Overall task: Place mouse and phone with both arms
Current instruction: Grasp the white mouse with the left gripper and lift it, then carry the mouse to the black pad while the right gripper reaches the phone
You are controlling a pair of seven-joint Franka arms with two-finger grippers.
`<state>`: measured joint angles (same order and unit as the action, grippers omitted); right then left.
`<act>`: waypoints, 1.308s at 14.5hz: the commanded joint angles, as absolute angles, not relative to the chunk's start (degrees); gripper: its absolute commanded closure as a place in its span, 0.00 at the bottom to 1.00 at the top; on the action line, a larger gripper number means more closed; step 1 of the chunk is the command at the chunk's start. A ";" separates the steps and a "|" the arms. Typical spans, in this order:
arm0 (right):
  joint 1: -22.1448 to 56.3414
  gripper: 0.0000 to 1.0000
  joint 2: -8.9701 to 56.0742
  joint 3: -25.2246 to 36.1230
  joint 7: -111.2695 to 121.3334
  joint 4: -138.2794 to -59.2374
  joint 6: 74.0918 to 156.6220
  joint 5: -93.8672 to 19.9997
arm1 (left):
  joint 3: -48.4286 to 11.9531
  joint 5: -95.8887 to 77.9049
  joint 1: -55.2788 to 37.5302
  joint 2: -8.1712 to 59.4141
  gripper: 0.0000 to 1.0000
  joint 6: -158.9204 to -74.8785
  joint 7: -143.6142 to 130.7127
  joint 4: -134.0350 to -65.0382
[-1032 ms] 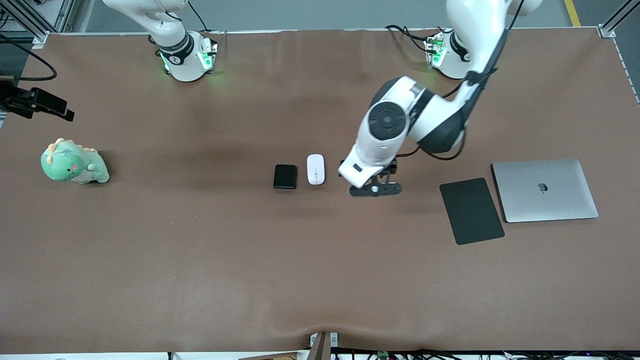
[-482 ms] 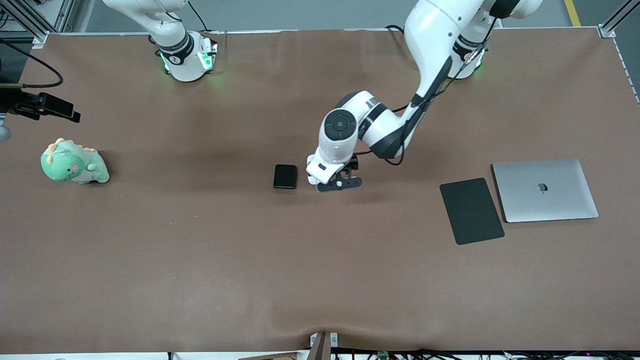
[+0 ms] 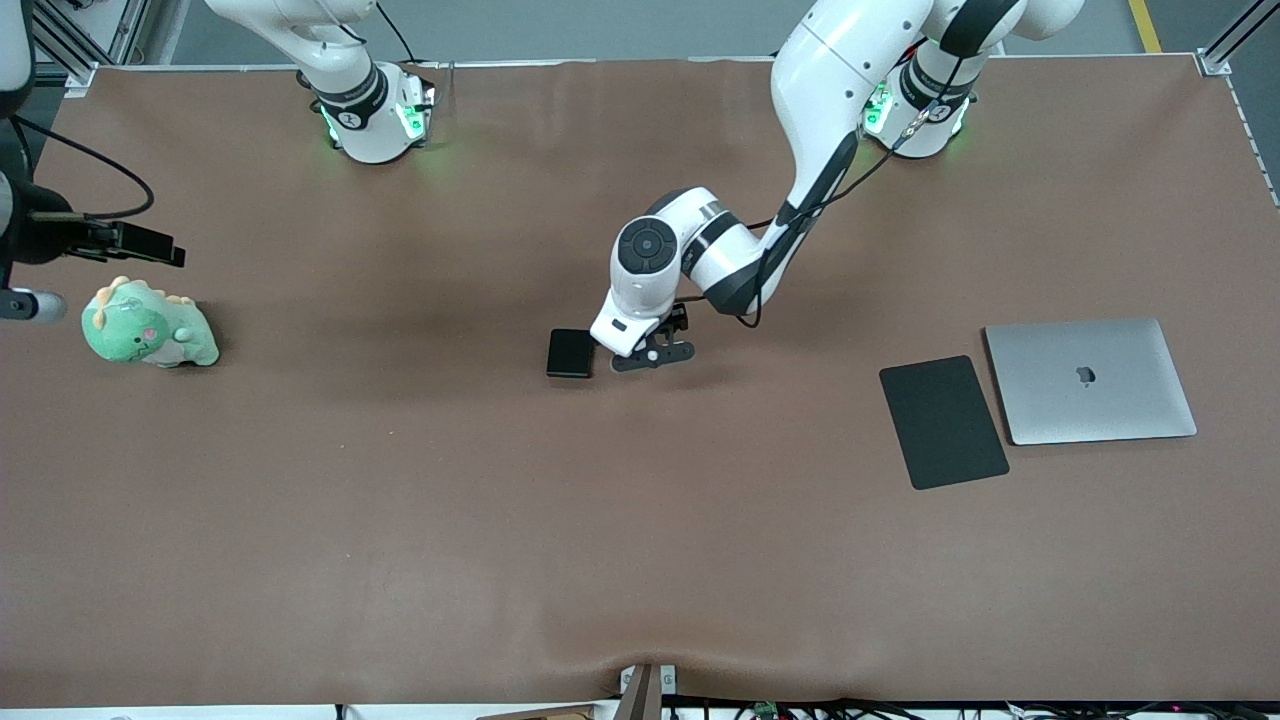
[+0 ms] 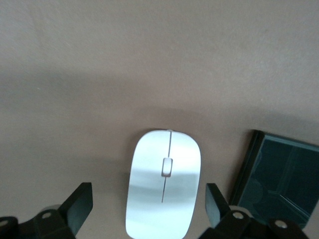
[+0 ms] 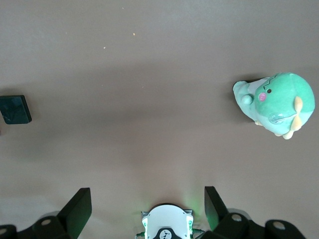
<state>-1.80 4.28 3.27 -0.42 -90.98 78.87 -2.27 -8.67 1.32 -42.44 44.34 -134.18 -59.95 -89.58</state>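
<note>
My front camera looked down from high across the table point(image 3: 400, 520). Left wrist camera sat close above the mouse point(image 4: 163, 184); right wrist camera looked from higher. All three showed the phone point(image 3: 570, 353).

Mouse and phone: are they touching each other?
Apart. The left wrist view shows a strip of brown table between the mouse and the phone.

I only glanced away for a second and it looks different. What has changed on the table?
The left gripper has swung from near the thin black mouse pad toward the small white oval mouse and now hangs over it, fingers open either side, nothing gripped. The right gripper crept in above the green plush dinosaur, also open. The small black phone, pad, silver laptop and plush stayed put.
</note>
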 commanded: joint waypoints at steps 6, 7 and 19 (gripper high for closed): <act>0.26 0.00 6.06 2.55 -2.37 -93.51 81.65 -3.69 | -7.82 2.99 -44.47 46.67 0.21 -137.46 -62.75 -88.68; 0.70 0.00 6.06 2.55 -4.20 -93.95 82.43 -3.69 | -7.82 2.99 -44.56 46.76 0.32 -137.46 -62.49 -88.59; 2.20 0.00 10.19 -7.37 -22.04 -95.19 87.71 -8.00 | -8.17 9.67 -28.33 30.16 1.00 -118.75 -42.04 -90.87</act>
